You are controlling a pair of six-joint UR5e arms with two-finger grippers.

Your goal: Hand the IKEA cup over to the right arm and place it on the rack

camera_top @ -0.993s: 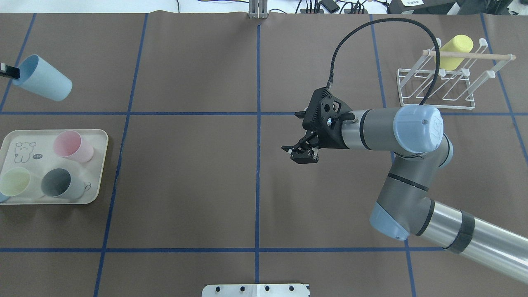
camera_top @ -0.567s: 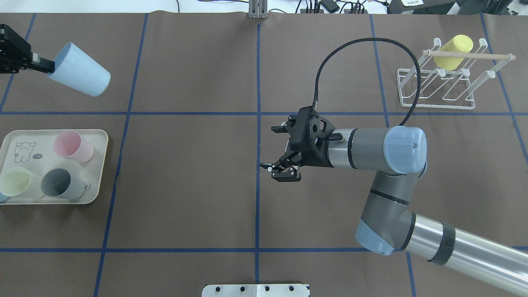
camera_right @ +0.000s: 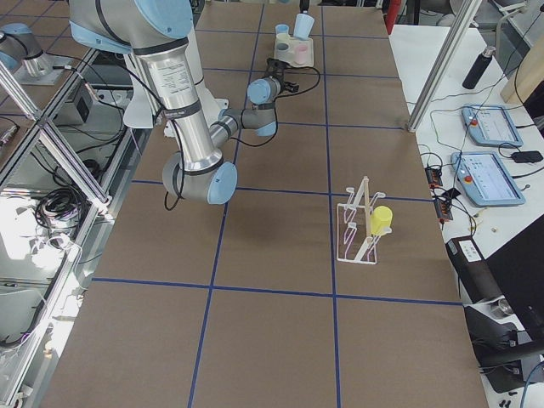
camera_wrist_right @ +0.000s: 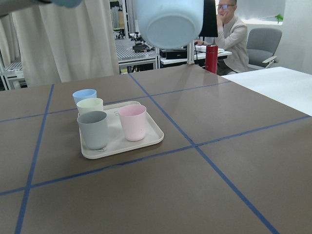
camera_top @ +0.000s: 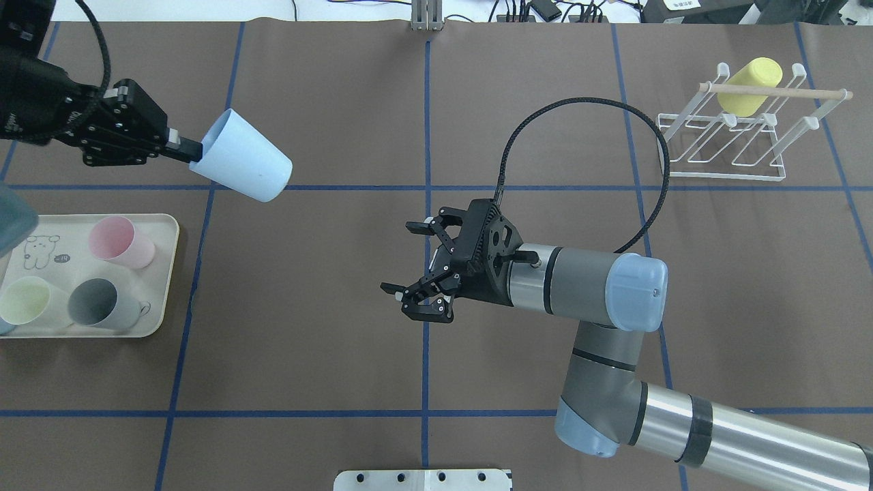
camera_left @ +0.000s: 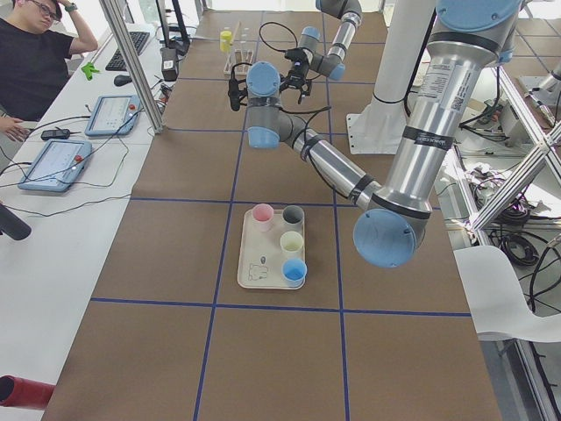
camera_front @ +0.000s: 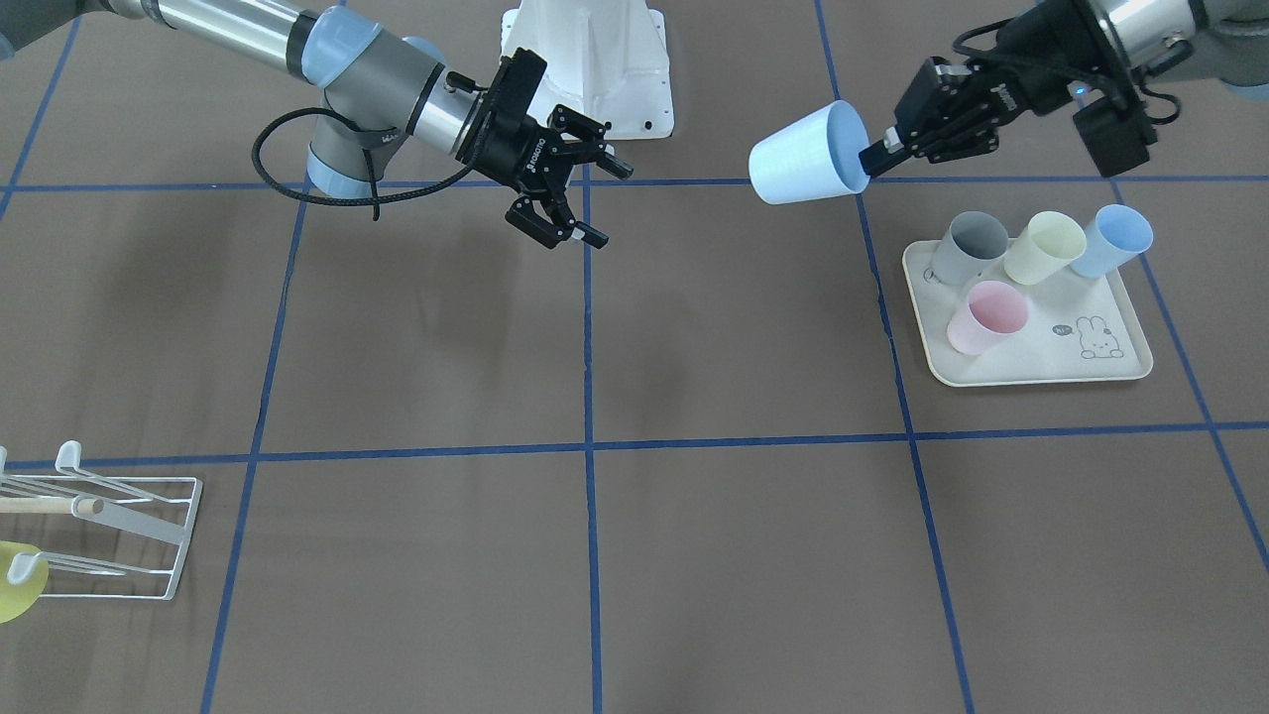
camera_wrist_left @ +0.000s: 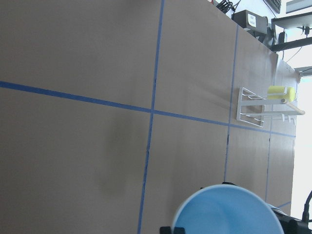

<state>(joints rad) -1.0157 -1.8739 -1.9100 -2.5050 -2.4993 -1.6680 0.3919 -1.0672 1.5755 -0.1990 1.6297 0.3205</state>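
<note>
The light blue cup (camera_top: 242, 158) is held clear of the table by the left gripper (camera_top: 193, 151), over the far left part of the brown mat and beyond the cream tray (camera_top: 71, 240). The cup is tipped on its side, with its base turned toward the table's middle and its mouth toward the gripper. The rim is pinched between narrowly set fingers (camera_front: 878, 156). One finger is seen inside the mouth, but the outer one is largely hidden, so the exact contact cannot be made out.

The right gripper (camera_top: 408, 262) is held above the mat near the centre line, turned toward the cup but well apart from it. Its fingers (camera_top: 415, 227) are spread wide, and nothing is held or touched by them. At the top of the right wrist view the cup is seen base-on.

The white wire rack (camera_top: 730, 120) stands at the far right corner, with a yellow cup (camera_top: 749, 86) set on one of its prongs.
</note>
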